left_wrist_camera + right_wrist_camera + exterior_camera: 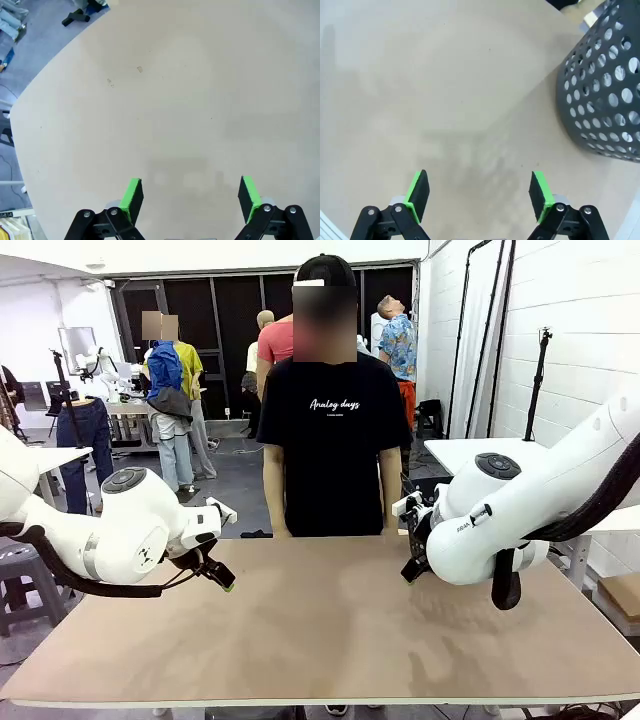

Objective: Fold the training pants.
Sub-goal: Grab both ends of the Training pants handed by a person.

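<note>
The left gripper [190, 187] and right gripper [477, 182] are hovering over the table [320, 630], jaws spread, empty. A basket [605, 85] is standing by one edge.

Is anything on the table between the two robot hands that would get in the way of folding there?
Nothing visible lies on the table between the open left hand and the open right hand. A dark basket with holes stands beside the right hand, off to one side.
</note>
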Controlling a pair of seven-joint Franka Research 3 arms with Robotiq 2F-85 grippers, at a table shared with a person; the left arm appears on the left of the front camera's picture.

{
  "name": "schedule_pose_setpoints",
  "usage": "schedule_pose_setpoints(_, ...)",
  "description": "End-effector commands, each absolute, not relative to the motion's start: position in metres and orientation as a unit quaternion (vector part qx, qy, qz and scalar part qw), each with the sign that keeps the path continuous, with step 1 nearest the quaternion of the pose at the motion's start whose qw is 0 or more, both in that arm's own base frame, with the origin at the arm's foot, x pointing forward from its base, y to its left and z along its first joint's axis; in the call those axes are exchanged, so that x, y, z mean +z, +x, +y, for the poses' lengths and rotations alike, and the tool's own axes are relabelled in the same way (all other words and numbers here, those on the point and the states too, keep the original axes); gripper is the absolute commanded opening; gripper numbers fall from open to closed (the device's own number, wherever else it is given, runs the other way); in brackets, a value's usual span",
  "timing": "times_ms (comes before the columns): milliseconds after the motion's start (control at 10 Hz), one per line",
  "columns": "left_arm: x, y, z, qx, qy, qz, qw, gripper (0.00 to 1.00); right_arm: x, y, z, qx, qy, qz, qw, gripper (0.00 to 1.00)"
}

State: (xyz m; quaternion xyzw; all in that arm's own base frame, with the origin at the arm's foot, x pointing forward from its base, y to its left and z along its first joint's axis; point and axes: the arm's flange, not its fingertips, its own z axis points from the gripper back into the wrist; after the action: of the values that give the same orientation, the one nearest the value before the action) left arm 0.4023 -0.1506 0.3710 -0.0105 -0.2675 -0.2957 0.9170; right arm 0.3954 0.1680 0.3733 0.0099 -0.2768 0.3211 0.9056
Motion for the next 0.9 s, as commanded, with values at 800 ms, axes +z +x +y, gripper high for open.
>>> schedule_pose_setpoints(800,0.3711,0.4023,-0.1506,-0.296,-0.011,-0.268,0.917,1.0,0.3733,0.3954,0.168,0.321,0.01,-0.277,0.906,1.0)
